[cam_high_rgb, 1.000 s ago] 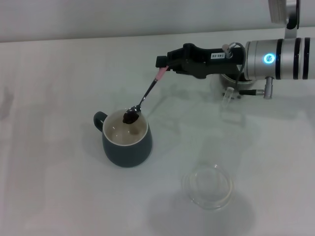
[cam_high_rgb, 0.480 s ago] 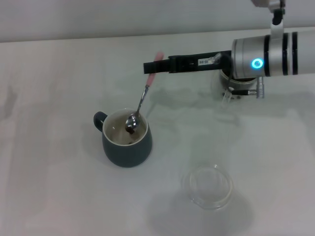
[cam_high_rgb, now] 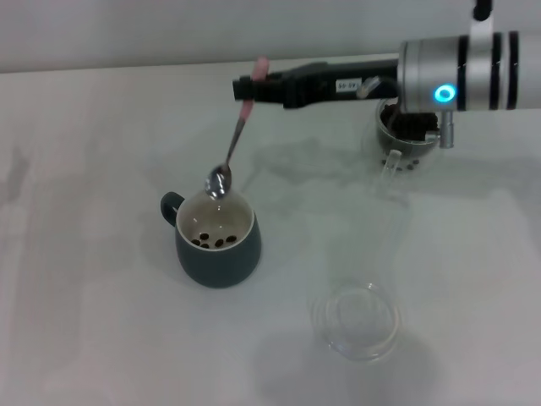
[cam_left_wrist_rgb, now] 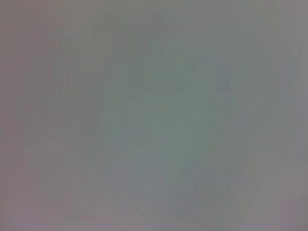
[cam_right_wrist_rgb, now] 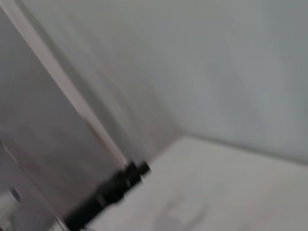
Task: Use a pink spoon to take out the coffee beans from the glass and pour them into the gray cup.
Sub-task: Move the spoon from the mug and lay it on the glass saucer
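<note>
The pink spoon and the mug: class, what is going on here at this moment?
The right gripper holds the pink spoon by its handle, bowl hanging empty just above the gray cup. A few coffee beans lie inside the cup. The glass, with more beans in it, stands behind the right arm. A clear dish sits nearer. The left arm is out of sight.
</note>
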Robot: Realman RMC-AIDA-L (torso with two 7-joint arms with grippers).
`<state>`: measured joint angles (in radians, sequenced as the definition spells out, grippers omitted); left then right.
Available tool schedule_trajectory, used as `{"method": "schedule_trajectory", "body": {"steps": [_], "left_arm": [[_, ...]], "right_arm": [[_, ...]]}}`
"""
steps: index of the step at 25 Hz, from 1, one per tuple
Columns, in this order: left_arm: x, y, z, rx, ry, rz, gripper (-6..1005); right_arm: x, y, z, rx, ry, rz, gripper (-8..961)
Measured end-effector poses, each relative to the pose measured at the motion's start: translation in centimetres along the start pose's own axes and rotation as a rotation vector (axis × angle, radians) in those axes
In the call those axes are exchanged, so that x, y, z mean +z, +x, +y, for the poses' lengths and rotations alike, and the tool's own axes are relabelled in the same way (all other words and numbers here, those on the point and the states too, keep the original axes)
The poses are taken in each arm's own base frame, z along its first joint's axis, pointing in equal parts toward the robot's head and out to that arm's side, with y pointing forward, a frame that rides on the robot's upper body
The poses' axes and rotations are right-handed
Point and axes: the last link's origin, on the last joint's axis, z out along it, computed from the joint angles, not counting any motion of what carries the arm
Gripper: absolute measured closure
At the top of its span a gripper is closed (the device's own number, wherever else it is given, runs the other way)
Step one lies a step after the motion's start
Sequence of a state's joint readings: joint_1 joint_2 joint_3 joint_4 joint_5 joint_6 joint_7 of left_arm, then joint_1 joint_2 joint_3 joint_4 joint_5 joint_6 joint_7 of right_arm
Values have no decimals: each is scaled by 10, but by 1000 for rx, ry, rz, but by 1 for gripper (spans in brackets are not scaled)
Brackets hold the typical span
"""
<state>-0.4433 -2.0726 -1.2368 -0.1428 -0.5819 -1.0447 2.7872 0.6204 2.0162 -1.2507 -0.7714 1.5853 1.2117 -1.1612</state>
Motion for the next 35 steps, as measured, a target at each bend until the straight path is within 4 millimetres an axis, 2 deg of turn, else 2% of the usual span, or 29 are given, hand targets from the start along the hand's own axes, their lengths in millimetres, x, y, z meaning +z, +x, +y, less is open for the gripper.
{"method": "schedule_trajectory", "body": {"steps": [6, 11, 14, 19, 23, 27, 32, 35], "left_arm": [[0, 1, -1, -6, 9, 4, 112], [4, 2, 2, -8, 2, 8, 112], [4, 2, 2, -8, 1, 8, 112], [4, 2, 2, -7, 1, 7, 111], [4, 2, 2, -9, 2, 7, 111], [5, 2, 3, -9, 0, 7, 111], [8, 4, 6, -11, -9, 12, 112], [9, 4, 8, -12, -11, 12, 112]], "right_arm": [[-41, -1, 2, 49, -85, -159, 795], [-92, 12, -8, 128, -101, -200, 795], [-122, 28, -19, 149, -47, -132, 795], [-155, 66, -37, 270, 50, -61, 794], [-165, 92, -40, 332, 89, -79, 794], [-164, 108, -36, 371, 88, -71, 794], [-147, 127, -30, 406, 65, 9, 794], [-133, 129, -26, 406, 40, 39, 793]]}}
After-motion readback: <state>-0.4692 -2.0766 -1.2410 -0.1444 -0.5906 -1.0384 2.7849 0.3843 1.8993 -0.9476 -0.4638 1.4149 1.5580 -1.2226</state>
